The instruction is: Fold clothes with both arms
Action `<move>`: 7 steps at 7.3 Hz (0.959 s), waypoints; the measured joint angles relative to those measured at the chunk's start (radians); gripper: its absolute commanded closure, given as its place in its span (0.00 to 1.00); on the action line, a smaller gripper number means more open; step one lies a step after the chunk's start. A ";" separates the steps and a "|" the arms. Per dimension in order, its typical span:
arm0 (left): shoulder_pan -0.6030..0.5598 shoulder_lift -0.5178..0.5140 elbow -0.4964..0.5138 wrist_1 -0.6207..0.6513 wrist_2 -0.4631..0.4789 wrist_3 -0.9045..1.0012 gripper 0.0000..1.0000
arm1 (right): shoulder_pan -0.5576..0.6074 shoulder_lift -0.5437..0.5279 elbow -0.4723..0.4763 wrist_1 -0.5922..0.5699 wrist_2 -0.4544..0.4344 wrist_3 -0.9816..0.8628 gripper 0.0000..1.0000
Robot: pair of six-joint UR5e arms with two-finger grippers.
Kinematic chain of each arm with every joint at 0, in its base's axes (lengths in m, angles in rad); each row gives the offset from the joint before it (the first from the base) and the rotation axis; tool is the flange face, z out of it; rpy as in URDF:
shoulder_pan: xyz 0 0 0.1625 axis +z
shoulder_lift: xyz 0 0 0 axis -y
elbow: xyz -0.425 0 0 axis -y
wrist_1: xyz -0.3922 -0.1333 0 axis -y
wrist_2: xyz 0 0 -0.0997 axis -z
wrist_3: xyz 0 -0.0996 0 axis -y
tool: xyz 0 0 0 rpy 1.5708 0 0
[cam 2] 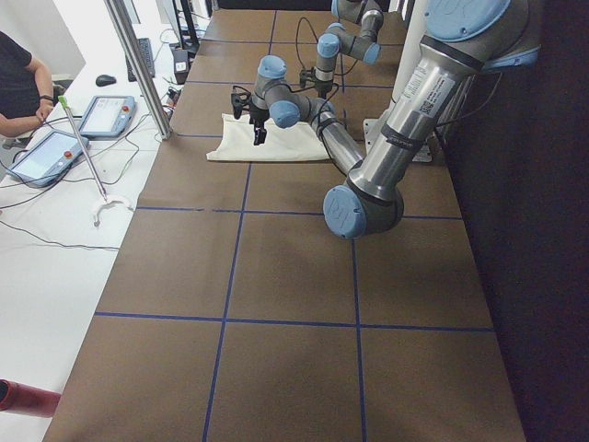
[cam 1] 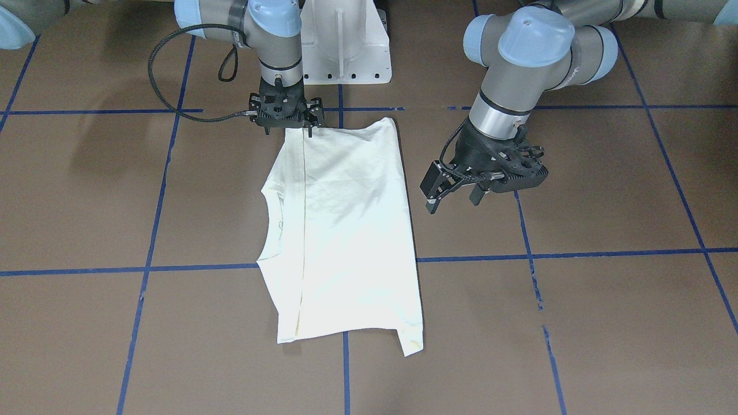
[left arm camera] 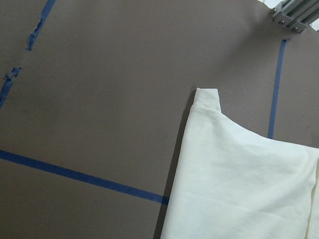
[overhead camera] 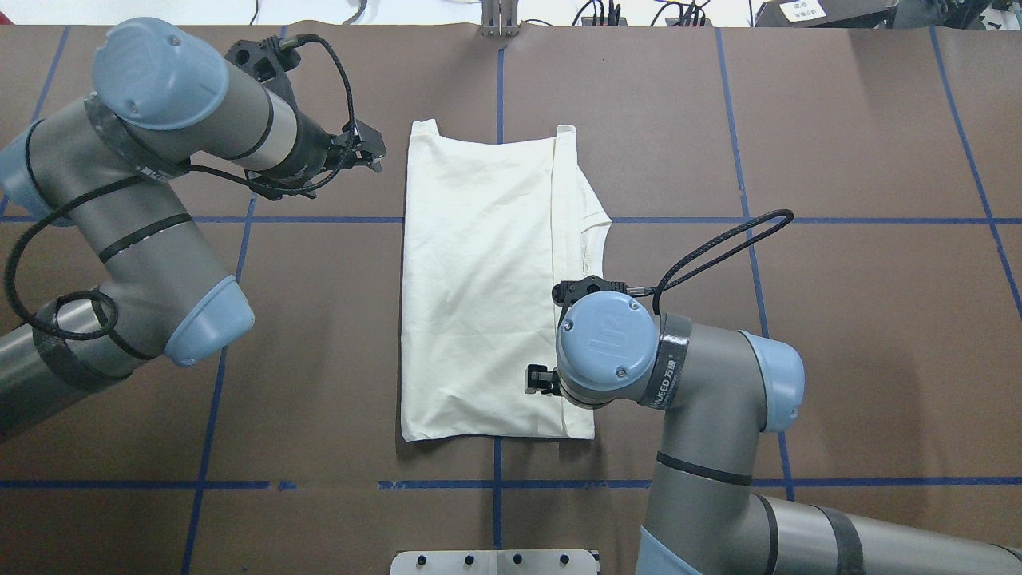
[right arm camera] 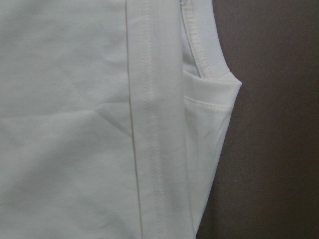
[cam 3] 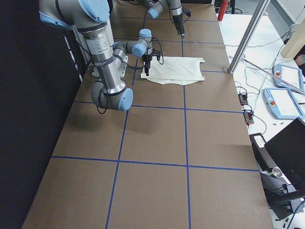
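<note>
Front view: shirt (cam 1: 346,230) folded lengthwise, plain side up, mid-table (cam 1: 605,323). Left gripper (cam 1: 452,196) spread wide and empty at its 3 o'clock. Right gripper (cam 1: 289,131) apparently spread over the 12 o'clock corner. Overhead: right jaws hidden. Right wrist view: stacked hems (right arm camera: 149,124). You risk a rising finger snagging them and undoing the fold.
</note>
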 measured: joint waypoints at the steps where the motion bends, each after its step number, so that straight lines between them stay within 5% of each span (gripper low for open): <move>1: 0.001 0.017 -0.025 0.002 0.000 0.000 0.00 | -0.003 0.011 -0.028 -0.002 -0.004 -0.001 0.00; 7: 0.008 0.041 -0.053 0.004 -0.002 0.000 0.00 | -0.012 0.033 -0.115 -0.017 -0.007 -0.030 0.00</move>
